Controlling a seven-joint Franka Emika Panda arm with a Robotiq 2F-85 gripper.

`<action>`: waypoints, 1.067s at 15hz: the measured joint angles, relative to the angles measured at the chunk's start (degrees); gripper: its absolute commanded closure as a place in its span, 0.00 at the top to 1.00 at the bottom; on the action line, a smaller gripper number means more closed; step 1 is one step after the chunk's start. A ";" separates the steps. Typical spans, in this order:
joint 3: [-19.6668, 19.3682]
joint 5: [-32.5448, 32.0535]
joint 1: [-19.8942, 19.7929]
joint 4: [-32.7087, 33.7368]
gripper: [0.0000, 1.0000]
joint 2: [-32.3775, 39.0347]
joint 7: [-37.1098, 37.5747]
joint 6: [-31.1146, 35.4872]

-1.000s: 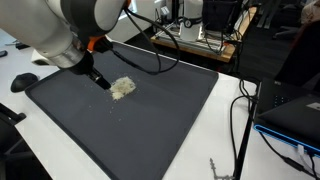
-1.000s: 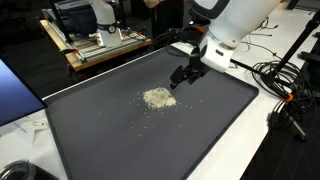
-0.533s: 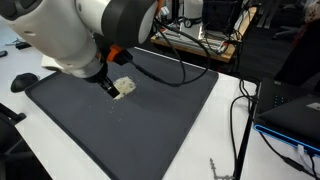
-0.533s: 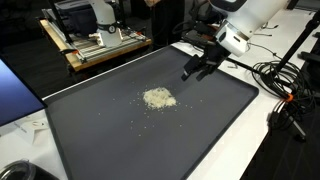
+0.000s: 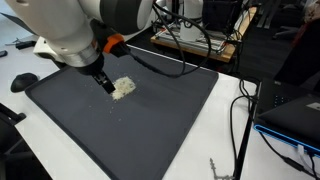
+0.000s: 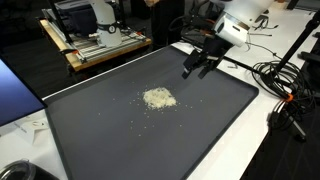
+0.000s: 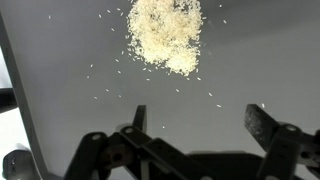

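Since a second ago, I've moved my gripper (image 6: pixel 200 65) slightly up and sideways near the rice pile (image 6: pixel 158 97). It was hanging near the heap and it still is, with a clear strip of mat between us. The pile itself hasn't budged.

Jaws are spread wide with nothing between them. In the wrist view both fingers (image 7: pixel 268 128) poke in from the bottom of the frame, and there's just bare mat (image 7: pixel 260 60) in the gap at my gripper (image 7: pixel 197 115).

The rice (image 7: pixel 166 35) sits at the top of that view as one loose, roughly round mound, with loose grains (image 7: pixel 150 85) sprinkled around it, mostly on the side toward me. In an exterior view the heap (image 5: pixel 123 88) looks like it's just beside my gripper (image 5: pixel 101 80), but that's the camera angle; I'm not touching it.

The mat lies flat on a white table (image 6: pixel 270 150). Cables (image 6: pixel 275 75) trail over the table past the mat's edge, and a wooden stand (image 6: pixel 105 48) with some gear on it sits behind the mat.
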 measured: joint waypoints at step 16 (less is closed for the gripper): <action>4.40 4.48 -4.38 -41.26 1.00 -25.96 0.66 21.12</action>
